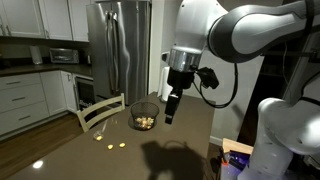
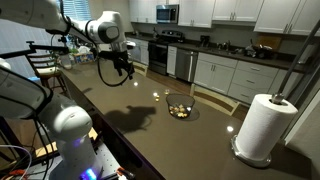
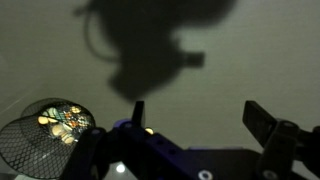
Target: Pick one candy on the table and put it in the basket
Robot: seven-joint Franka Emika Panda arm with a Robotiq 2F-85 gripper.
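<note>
The wire mesh basket [image 1: 145, 112] stands on the dark table [image 1: 185, 160] with several yellow candies inside it. It also shows in an exterior view [image 2: 180, 105] and at the lower left of the wrist view [image 3: 45, 135]. A few loose candies [image 1: 108, 148] lie on the table in front of the basket. A small yellow spot, perhaps a candy [image 3: 149, 131], shows beside one finger in the wrist view. My gripper [image 1: 171, 108] hangs above the table next to the basket, open and empty; it also shows in an exterior view [image 2: 122, 66] and the wrist view [image 3: 195, 106].
A wooden chair [image 1: 100, 112] stands at the table's edge near the basket. A white paper-towel roll [image 2: 262, 128] stands on the table. Kitchen cabinets and a steel fridge [image 1: 120, 45] are behind. The arm casts a large shadow on the table [image 3: 150, 50].
</note>
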